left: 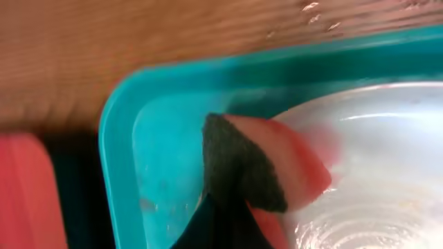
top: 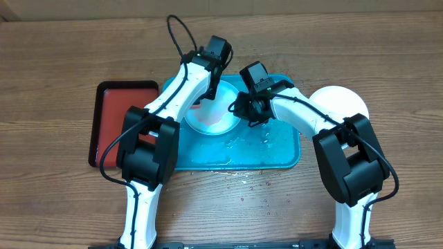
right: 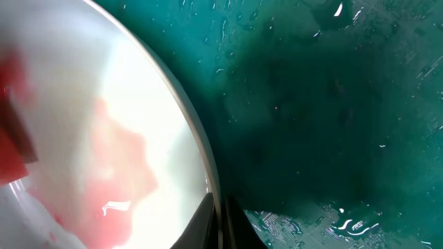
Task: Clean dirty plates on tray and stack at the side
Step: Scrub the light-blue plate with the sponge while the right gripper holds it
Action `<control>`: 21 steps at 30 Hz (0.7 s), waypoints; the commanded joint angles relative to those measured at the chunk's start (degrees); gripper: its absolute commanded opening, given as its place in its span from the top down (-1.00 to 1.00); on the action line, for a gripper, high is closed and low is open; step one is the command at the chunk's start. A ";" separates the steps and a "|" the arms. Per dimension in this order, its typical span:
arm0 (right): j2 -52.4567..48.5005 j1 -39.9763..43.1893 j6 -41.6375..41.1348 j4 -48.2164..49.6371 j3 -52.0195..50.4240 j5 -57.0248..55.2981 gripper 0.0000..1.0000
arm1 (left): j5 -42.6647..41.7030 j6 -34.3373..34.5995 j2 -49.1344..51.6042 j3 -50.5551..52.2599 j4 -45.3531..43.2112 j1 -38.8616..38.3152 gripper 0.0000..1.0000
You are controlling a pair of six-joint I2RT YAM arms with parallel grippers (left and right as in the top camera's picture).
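A plate [top: 213, 119] with a pale centre lies in the cyan-blue tray [top: 277, 149]. My left gripper [top: 205, 95] is shut on a red sponge with a dark green pad [left: 277, 162], which rests on the plate's far left edge [left: 387, 138] near the tray's corner [left: 159, 138]. My right gripper [top: 243, 114] is shut on the plate's right rim [right: 201, 149], one finger on each side [right: 220, 214]. The plate's centre shows a reddish patch [right: 118, 173]. A white plate [top: 342, 104] sits on the table right of the tray. No lime-green rim shows.
A red tray with a dark rim [top: 121, 121] lies left of the cyan tray, also in the left wrist view [left: 24, 194]. The cyan tray's floor [right: 311, 104] is wet, with drops on the table at its front edge [top: 242, 176].
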State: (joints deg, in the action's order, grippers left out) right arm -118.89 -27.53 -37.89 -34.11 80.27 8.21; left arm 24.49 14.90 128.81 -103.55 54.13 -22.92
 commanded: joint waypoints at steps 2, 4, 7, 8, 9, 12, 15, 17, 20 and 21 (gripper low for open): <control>-0.87 -0.55 0.20 -0.44 -0.50 -0.46 0.93 | 0.94 13.44 0.81 -1.36 3.78 -0.17 0.92; -0.87 -0.55 0.20 -0.44 -0.50 -0.46 0.93 | -1.70 15.10 0.81 -1.36 6.03 -0.37 0.92; -0.87 -0.55 0.20 -0.44 -0.50 -0.46 0.92 | -7.45 16.17 0.81 -1.36 8.81 -0.42 0.92; -0.87 -0.55 0.20 -0.44 -0.50 -0.46 0.92 | -9.70 15.89 0.81 -1.36 9.49 -0.42 0.91; -0.87 -0.55 0.20 -0.44 -0.50 -0.46 0.93 | -11.50 15.26 0.81 -1.36 10.05 -0.42 0.92; -0.87 -0.55 0.20 -0.46 -0.50 -0.46 0.92 | -17.18 9.79 0.83 -0.94 10.54 -0.44 0.92; -0.87 -0.55 0.20 -0.46 -0.50 -0.46 0.92 | -23.45 1.03 0.83 -0.68 9.51 -0.44 0.91; -0.87 -0.55 0.20 -0.44 -0.50 -0.46 0.92 | -26.51 -4.24 0.83 -0.68 8.68 -0.46 0.91; -0.87 -0.55 0.20 -0.46 -0.50 -0.46 0.93 | -28.59 -12.11 0.83 -0.68 6.88 -0.46 0.91; -0.87 -0.55 0.20 -0.46 -0.50 -0.46 0.93 | -28.59 -13.86 0.83 -0.68 6.12 -0.46 0.92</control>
State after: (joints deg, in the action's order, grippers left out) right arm -118.89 -27.79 -37.69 -34.13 80.27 8.16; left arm 2.66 12.58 128.81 -103.66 61.87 -22.90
